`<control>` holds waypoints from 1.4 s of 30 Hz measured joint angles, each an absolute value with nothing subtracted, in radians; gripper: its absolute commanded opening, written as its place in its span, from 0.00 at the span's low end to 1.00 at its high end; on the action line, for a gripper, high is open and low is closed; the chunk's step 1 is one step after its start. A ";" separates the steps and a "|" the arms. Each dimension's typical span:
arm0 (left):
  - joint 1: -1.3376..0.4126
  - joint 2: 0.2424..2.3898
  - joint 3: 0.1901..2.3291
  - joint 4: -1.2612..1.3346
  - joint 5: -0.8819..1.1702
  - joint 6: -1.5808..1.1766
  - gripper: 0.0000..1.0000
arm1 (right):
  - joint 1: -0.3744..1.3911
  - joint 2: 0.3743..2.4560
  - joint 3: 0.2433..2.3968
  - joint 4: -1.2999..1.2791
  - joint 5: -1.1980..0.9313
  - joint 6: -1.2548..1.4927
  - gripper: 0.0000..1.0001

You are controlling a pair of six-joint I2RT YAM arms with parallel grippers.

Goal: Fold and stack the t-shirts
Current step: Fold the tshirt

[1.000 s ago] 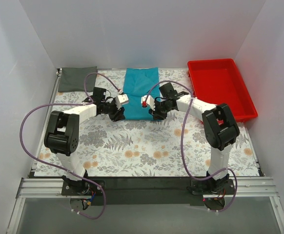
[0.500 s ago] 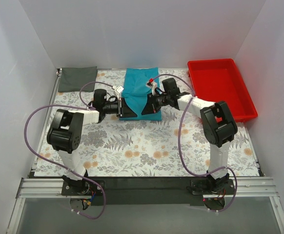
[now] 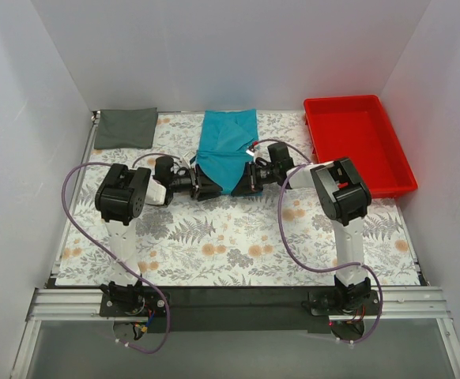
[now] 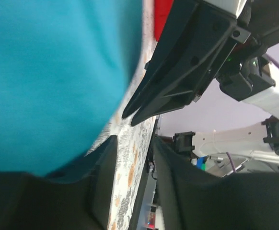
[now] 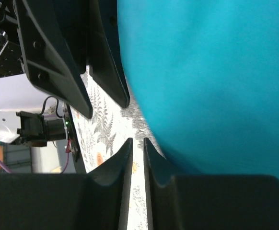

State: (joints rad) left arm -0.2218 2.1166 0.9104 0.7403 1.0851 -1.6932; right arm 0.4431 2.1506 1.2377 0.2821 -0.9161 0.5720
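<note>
teal shirt (image 3: 228,138) lies mid far edge, its near hem partly covered by left gripper (image 3: 205,188) and right gripper (image 3: 247,178). grey shirt (image 3: 126,126) lies flat in the far left corner. half a second ago that hem was less covered.

left wrist: fingers partly open beside the teal; whether they pinch it, cannot tell.

right wrist: fingers nearly together; again, cannot tell.

likely soft, light, limp; best taken at hem corners.

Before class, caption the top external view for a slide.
Left gripper and right gripper flank the teal t-shirt; grey t-shirt back left, red tray right.
</note>
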 measured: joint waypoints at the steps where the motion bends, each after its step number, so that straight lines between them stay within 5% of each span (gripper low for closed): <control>1: -0.213 2.136 0.911 0.742 1.083 -1.703 0.40 | 0.436 2.159 1.231 0.288 -0.916 0.579 0.27; 5: -0.183 2.179 0.918 0.755 1.093 -1.728 0.53 | 0.408 2.167 1.207 0.296 -0.916 0.592 0.53; 6: -0.180 2.178 0.924 0.764 1.091 -1.732 0.57 | 0.400 2.167 1.206 0.298 -0.919 0.601 0.67; 10: -0.175 2.176 0.933 0.772 1.084 -1.744 0.60 | 0.393 2.159 1.206 0.338 -0.953 0.635 0.91; 30: -0.075 2.110 0.765 0.893 1.170 -1.818 0.62 | 0.323 2.068 1.082 0.387 -0.957 0.650 0.94; 42: -0.076 2.074 0.895 0.766 1.138 -1.745 0.62 | 0.311 2.030 1.151 0.341 -0.965 0.594 0.95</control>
State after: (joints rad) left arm -0.0757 2.0743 0.8948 0.7658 1.1381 -1.7454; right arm 0.3115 2.0304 1.1515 0.3408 -0.9646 0.5941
